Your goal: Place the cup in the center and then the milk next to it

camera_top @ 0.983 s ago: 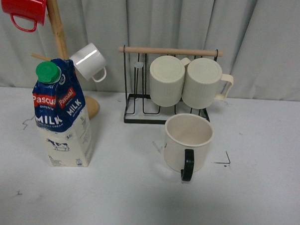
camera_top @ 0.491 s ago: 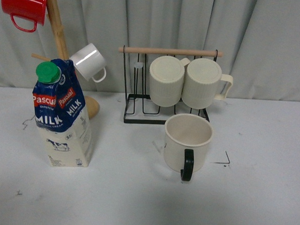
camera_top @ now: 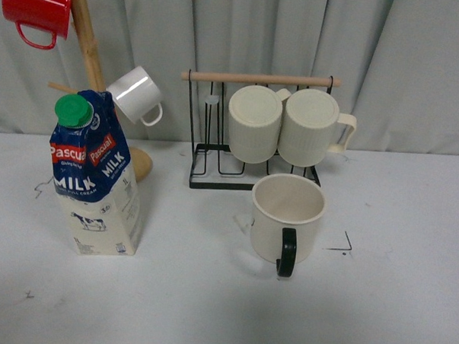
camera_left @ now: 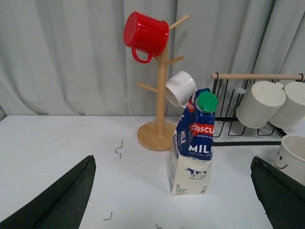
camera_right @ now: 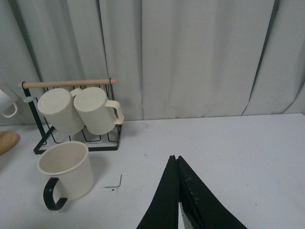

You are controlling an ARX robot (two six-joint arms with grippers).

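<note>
Left gripper (camera_left: 171, 158): spread wide, grips nothing. Right gripper (camera_right: 175, 160): pressed together, grips nothing. Cup (camera_top: 287, 220): stands upright on table (camera_top: 208, 308), just before rack (camera_top: 215, 152). Milk (camera_top: 98, 183): stands upright, well left of cup.

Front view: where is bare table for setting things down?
Bare: the stretch between the tall blue-and-cream milk carton and the wide cream black-handled mug, the near edge, and right of the mug. Crowded: behind, by the black wire rack and wooden mug tree.
</note>
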